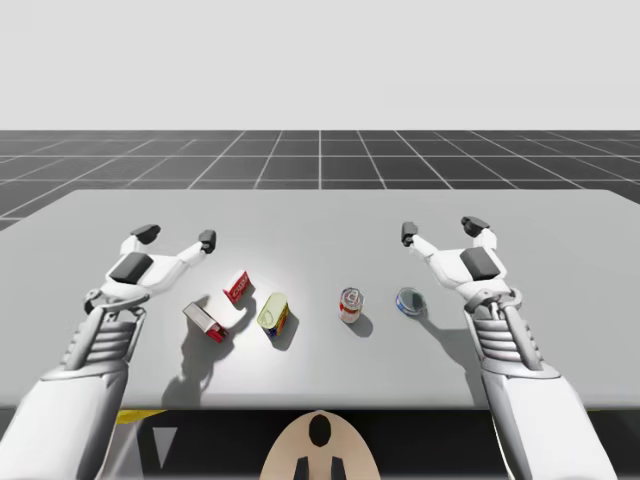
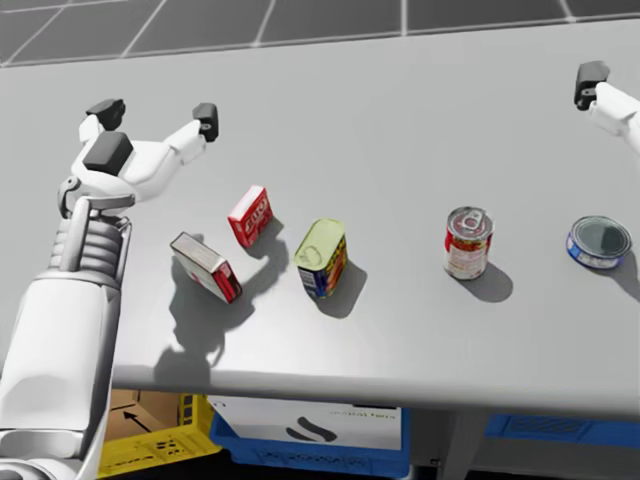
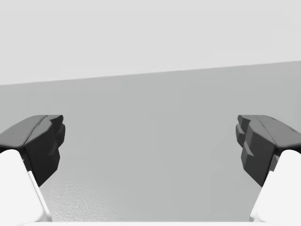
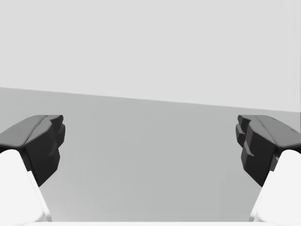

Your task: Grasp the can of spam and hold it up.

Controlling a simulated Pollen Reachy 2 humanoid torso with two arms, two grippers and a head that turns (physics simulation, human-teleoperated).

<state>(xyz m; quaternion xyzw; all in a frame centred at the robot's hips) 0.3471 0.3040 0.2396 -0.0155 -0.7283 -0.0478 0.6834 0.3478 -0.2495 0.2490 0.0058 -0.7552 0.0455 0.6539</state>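
The spam can [image 2: 323, 258] is a rounded-rectangular tin with a pale yellow-green lid facing up and sides printed in blue, yellow and red. It stands free on the desk [image 2: 400, 150], a little to my left of the middle and toward the near edge, turned slightly askew.

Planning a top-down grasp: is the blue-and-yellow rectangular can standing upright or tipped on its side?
Upright: the blue-and-yellow rectangular can stands on the grey table with its pale flat lid facing up.

High view looks down across table [image 1: 320, 225], head view nearer, wrist views low
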